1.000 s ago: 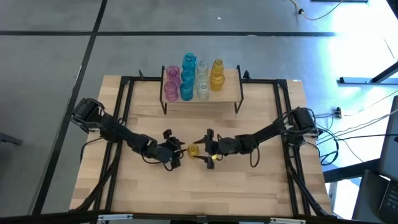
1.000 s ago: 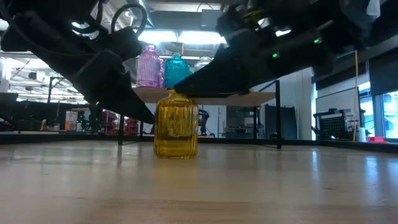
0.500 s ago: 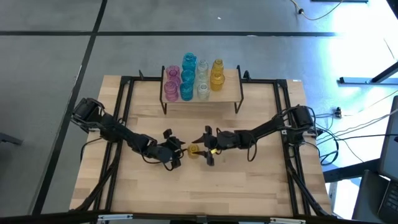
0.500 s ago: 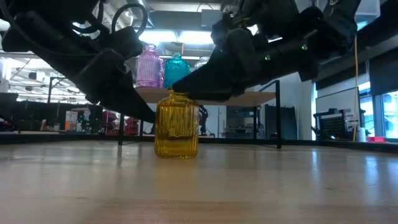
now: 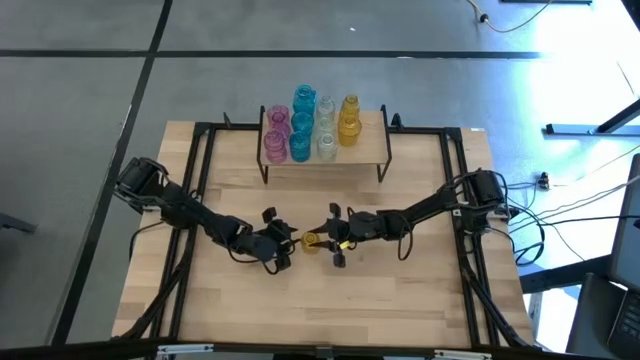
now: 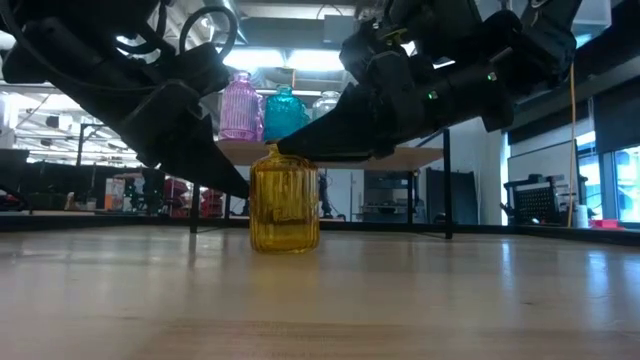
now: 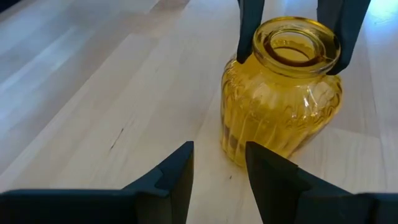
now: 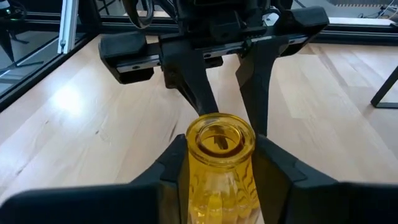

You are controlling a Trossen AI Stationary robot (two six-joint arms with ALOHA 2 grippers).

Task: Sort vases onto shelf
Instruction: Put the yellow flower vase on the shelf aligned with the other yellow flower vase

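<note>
A: Where's the amber vase (image 5: 311, 240) right now?

B: Standing upright on the table (image 5: 400, 300), near the middle, well in front of the shelf (image 5: 372, 140). It's a ribbed yellow jar with an open mouth, seen plainly in the low view (image 6: 284, 204).

A: And the right end effector (image 5: 335, 240)?

B: It has the jar's neck between its two fingers (image 8: 171, 168). In the right wrist view the vase (image 8: 221, 165) sits squarely between them, one finger at each side of the rim. The left wrist view shows the same two fingers flanking the mouth of the jar (image 7: 281, 90). They look to be against the glass, pinching it at the neck.

A: The left end effector (image 5: 281, 243)?

B: Just beside the vase on its other side, not touching it. Its fingers (image 7: 180, 180) are spread with a clear gap between them, pointed at the jar's base.

A: What's on the shelf?

B: Two pink vases (image 5: 276, 133) at the left end, three teal-blue vases (image 5: 302, 125) next to them, two clear vases (image 5: 326, 130) after that, and one amber bottle (image 5: 349, 120) toward the right. The right end of the board is bare
</note>
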